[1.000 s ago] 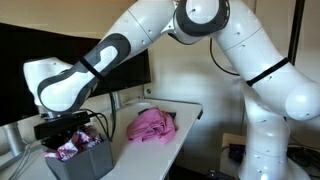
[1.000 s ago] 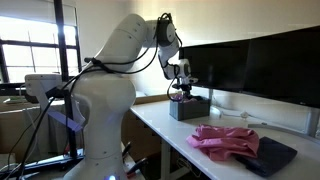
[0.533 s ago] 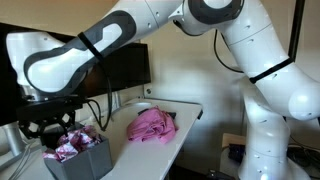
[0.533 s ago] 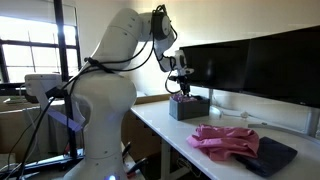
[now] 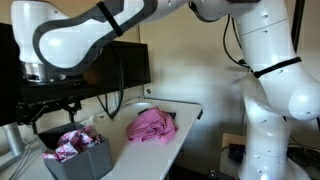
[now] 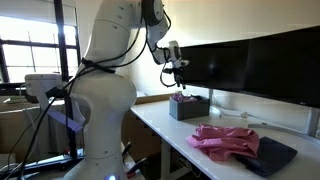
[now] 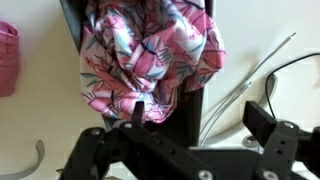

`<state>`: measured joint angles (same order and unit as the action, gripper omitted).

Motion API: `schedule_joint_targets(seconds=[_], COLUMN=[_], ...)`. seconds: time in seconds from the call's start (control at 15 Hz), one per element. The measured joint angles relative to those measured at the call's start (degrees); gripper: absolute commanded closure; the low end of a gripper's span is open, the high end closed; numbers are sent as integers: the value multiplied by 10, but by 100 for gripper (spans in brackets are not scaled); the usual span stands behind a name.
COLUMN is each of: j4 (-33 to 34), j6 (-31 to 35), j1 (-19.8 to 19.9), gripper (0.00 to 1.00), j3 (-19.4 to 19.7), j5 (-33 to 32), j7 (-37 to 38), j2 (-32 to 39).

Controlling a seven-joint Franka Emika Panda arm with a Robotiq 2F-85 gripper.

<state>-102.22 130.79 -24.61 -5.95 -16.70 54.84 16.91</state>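
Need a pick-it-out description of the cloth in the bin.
On the white desk, find the dark grey bin at its end. The crumpled pink-and-white patterned cloth fills it; the garment lying nearby on the desk is plain pink.

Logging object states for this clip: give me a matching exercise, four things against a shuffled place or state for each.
Things:
1 patterned cloth
2 pink cloth
3 dark cloth
4 jaws

Places or states:
A open, above the grey bin
B heaped on the white table
C stuffed in that bin
D flat on the table, beside the pink heap

Pairs: 1-C, 2-B, 3-D, 4-A
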Motion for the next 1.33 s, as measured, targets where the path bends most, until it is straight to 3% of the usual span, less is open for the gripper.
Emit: schedule_joint_targets(seconds=[0.4, 0.47, 0.6, 1.13, 1.33], j4=[-73, -82, -97, -115, -114], j6=[1, 2, 7, 21, 23], j1=[27, 31, 37, 39, 39], gripper=[0, 25, 32, 85, 94], j3=[-16, -18, -20, -21, -21], j5=[38, 50, 69, 75, 75], j7=[-40, -51, -56, -51, -45], j2=[-22, -22, -21, -17, -19])
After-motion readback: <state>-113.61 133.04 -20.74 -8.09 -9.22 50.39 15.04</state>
